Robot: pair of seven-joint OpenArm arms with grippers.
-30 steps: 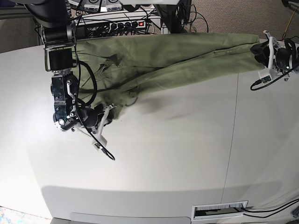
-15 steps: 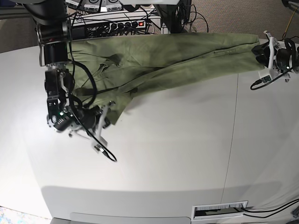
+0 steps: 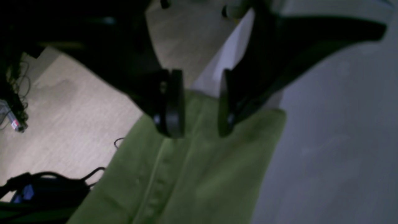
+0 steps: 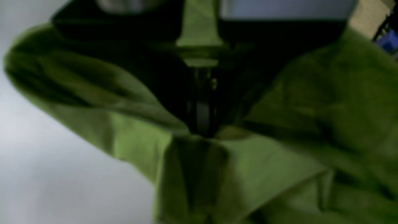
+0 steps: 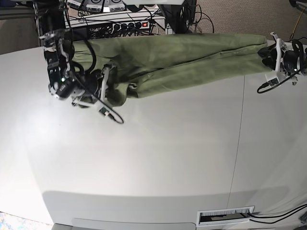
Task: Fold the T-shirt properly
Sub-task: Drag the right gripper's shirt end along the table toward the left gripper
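Note:
The olive-green T-shirt [image 5: 192, 52] lies stretched in a long bunched band along the far edge of the table. My right gripper [image 5: 106, 76], on the left of the base view, is shut on a fold of the shirt near its left end. In the right wrist view the gripper [image 4: 202, 124] pinches green fabric [image 4: 295, 124]. My left gripper [image 5: 265, 51] is at the shirt's right end. In the left wrist view its jaws [image 3: 199, 130] stand apart over the shirt's edge [image 3: 192, 174], which lies flat. The neckline and tag are not visible.
The white table [image 5: 168, 153] has a seam [image 5: 237, 143] running front to back on the right and a slot [image 5: 225, 215] at the front edge. A power strip and cables [image 5: 129, 24] sit just behind the table. Grey-beige carpet [image 3: 77, 102] lies beyond the far edge.
My right gripper has moved up and back towards the far edge, carrying the shirt's lower part with it. The shirt is now a narrower band. The left arm has stayed put.

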